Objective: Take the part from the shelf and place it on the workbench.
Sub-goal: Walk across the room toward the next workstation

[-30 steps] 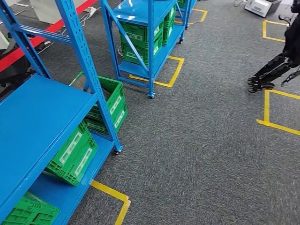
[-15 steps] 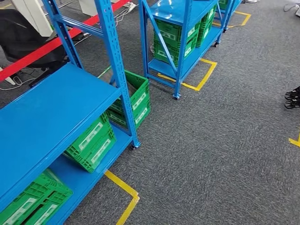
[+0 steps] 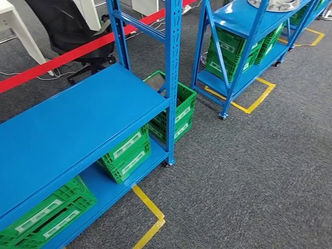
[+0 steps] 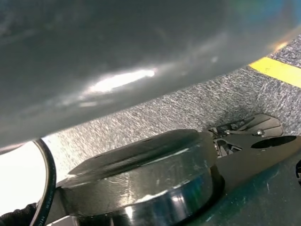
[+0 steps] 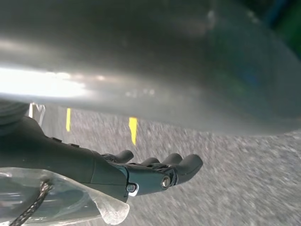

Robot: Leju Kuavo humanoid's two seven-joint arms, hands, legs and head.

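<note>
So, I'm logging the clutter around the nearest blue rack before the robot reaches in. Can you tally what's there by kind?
Blue rack: 1
Green crate stacks: 3
Yellow tape corner: 1
Black office chair: 1
Total: 6

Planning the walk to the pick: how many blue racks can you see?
2. The near rack stands at the left; the far rack at upper right, green crates on its lower shelf. More may be hidden behind it.
</note>
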